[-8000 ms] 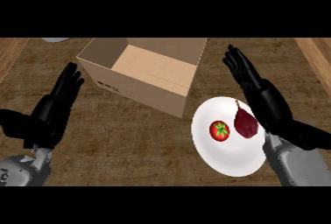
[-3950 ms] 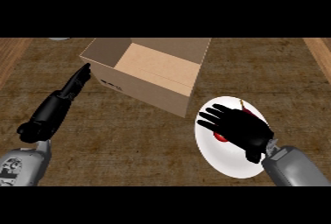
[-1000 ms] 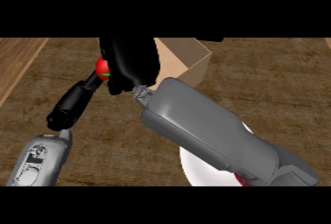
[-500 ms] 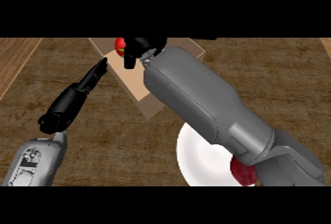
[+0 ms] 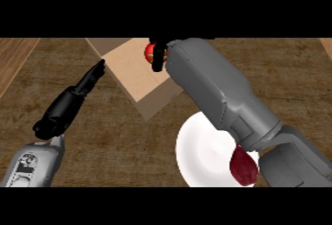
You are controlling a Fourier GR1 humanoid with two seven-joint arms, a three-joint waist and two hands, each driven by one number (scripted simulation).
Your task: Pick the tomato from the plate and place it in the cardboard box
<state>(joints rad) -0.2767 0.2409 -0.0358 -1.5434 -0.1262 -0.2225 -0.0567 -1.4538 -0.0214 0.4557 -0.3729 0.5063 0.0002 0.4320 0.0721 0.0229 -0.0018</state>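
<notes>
I see the right robot hand (image 5: 157, 65) curled round the tomato (image 5: 151, 52) above the open cardboard box (image 5: 133, 74). The left robot hand (image 5: 74, 96) is straight-fingered, tips beside the box's edge.

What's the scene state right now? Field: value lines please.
tomato: in the right hand, at the cardboard box opening, not yet released
right hand: fingers curled on tomato
left hand: open, fingers straight, by the box's left side; contact unclear
plate: right of the box, no tomato on it
dark red item: lies on plate, partly hidden by right forearm
</notes>
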